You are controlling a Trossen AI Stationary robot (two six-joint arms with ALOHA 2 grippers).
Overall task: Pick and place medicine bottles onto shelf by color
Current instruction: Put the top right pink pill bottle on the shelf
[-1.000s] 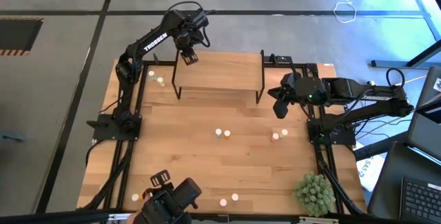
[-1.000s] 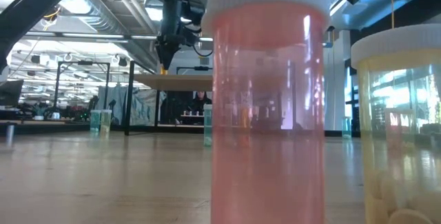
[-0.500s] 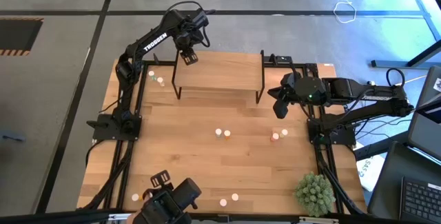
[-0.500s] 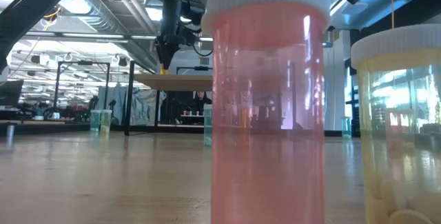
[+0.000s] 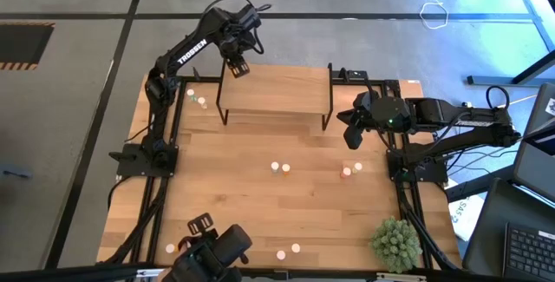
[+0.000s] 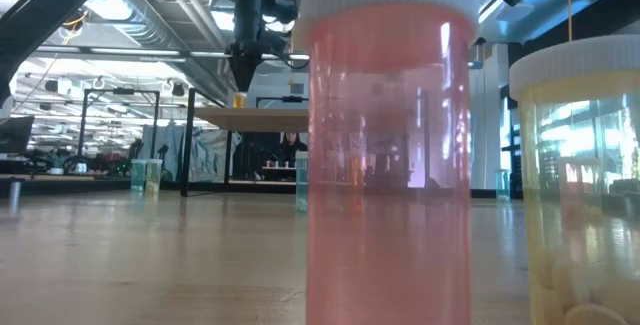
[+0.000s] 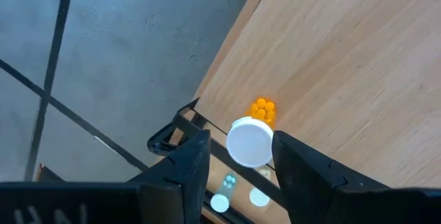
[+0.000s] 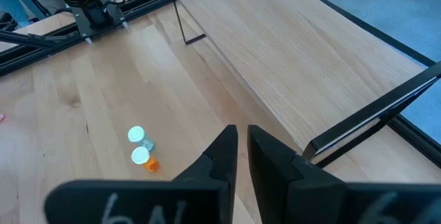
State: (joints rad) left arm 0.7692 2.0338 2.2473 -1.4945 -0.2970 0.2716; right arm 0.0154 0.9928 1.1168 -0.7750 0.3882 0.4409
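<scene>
The shelf (image 5: pixel 276 91) is a light-wood board on black legs at the table's far side. One orange medicine bottle (image 7: pixel 251 140) with a white cap stands on the shelf's far left corner (image 6: pixel 238 99). My left gripper (image 5: pixel 236 68) hangs open just above it, a finger on either side of the cap and clear of it. My right gripper (image 5: pixel 351 139) hovers shut and holds nothing off the shelf's right end. Other bottles stand on the tabletop in pairs (image 5: pixel 279 168), (image 5: pixel 351 170), (image 5: pixel 288 251).
Two more bottles (image 5: pixel 196 99) stand left of the shelf and one (image 5: pixel 171 248) near the front left. A red-pink bottle (image 6: pixel 390 155) and a pale yellow one (image 6: pixel 585 195) stand right before the low camera. A spiky green plant ball (image 5: pixel 396 243) sits front right.
My left gripper has risen a little straight up from the shelf's far left corner, its fingers as wide apart as before. The orange bottle has stayed standing on the shelf and now shows below the fingertips in the low view.
</scene>
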